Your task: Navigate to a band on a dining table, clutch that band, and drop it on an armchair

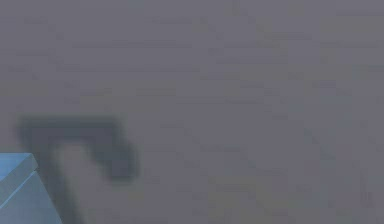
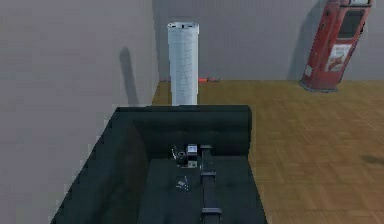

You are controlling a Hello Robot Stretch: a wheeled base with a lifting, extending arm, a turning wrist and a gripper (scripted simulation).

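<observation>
In the arm side view a dark armchair (image 2: 130,170) with a high back and thick side walls takes up the lower middle. The arm's dark bar (image 2: 210,195) rises from the bottom edge over its seat. My gripper (image 2: 181,153) is at the bar's far end, close to the chair's back cushion, and I cannot tell whether it holds anything. A small pale speck (image 2: 183,184) lies on the dark seat just left of the bar; its shape is too small to name.
A tall white cylinder (image 2: 183,60) stands behind the armchair at a wall corner. A red upright machine (image 2: 338,45) stands at the far right on the wooden floor (image 2: 310,140). A grey wall (image 1: 220,90) is close in the forward view, with a light blue edge (image 1: 18,190) at its bottom left.
</observation>
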